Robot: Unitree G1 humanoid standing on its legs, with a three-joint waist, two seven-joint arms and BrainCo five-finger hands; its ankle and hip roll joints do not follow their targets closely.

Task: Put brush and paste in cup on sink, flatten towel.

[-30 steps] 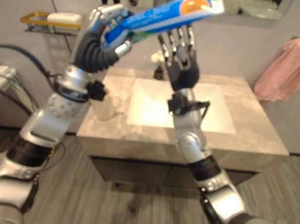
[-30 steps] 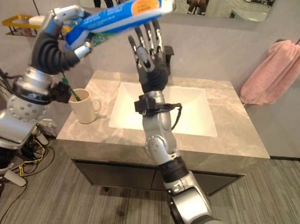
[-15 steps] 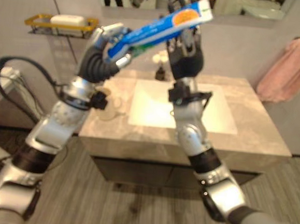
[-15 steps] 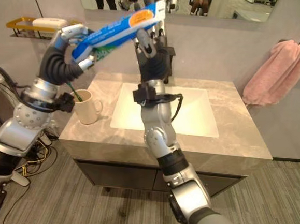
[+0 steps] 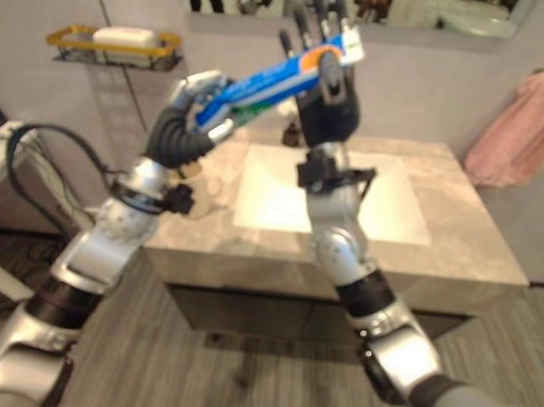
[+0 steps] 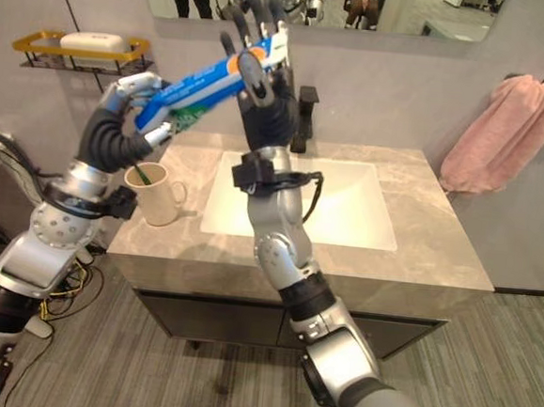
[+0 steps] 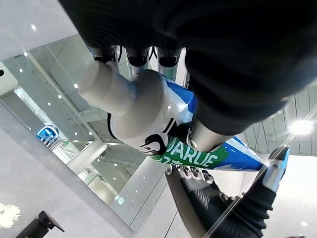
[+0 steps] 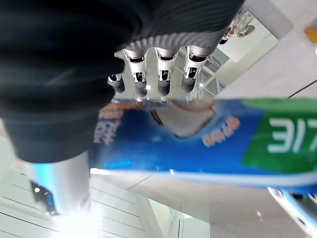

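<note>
Left hand (image 6: 129, 107): clamped round paste tube (image 6: 201, 83) cap end, above cup (image 6: 159, 193).
Right hand (image 6: 263, 80): fingers extended, thumb over tube's far end, about to take it.

Blue paste tube (image 6: 206, 82) held tilted above the white cup (image 6: 157, 195); pink towel (image 6: 496, 133) hangs bunched.

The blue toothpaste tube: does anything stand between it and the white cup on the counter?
Nothing visible blocks the way. The blue toothpaste tube is held in the air by the left hand, with the right hand at its far end. The white cup stands below, a green toothbrush inside.
</note>
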